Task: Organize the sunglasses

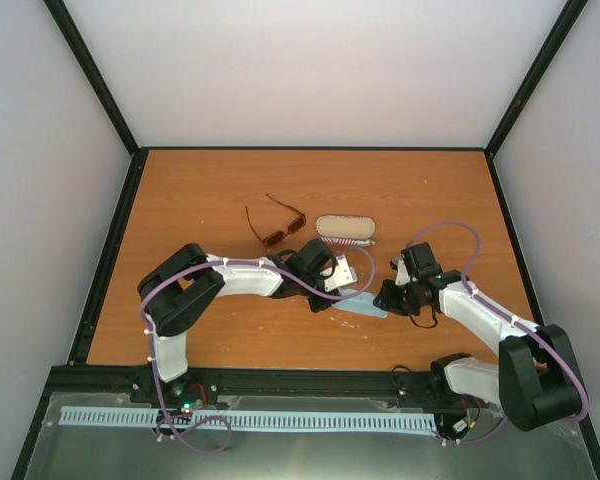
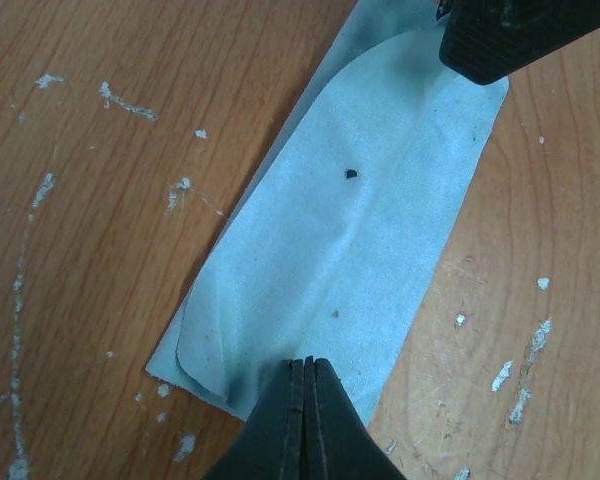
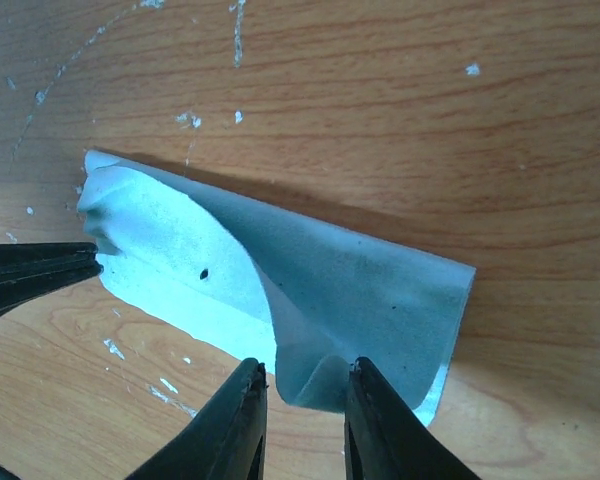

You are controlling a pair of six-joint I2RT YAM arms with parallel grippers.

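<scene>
Matt, soft blue cloth (image 2: 350,240) — scuffed wood-grain table (image 2: 110,250), faintly glossy

sunglasses (image 1: 276,225) reddish-brown | cloth (image 2: 350,240) light blue (dark speck) | case (image 1: 345,229) seemingly striped

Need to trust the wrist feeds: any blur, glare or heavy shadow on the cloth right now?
Left wrist: cloth sharp, evenly lit, no glare. Right wrist: cloth sharp; its raised fold throws a dark shadow on the table. Top external: softer, cloth small.

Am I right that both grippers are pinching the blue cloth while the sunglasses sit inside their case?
Not quite: the top view shows the sunglasses lying on the table beside the case, not inside. Only the left gripper, not the right gripper, pinches the blue cloth.
</scene>
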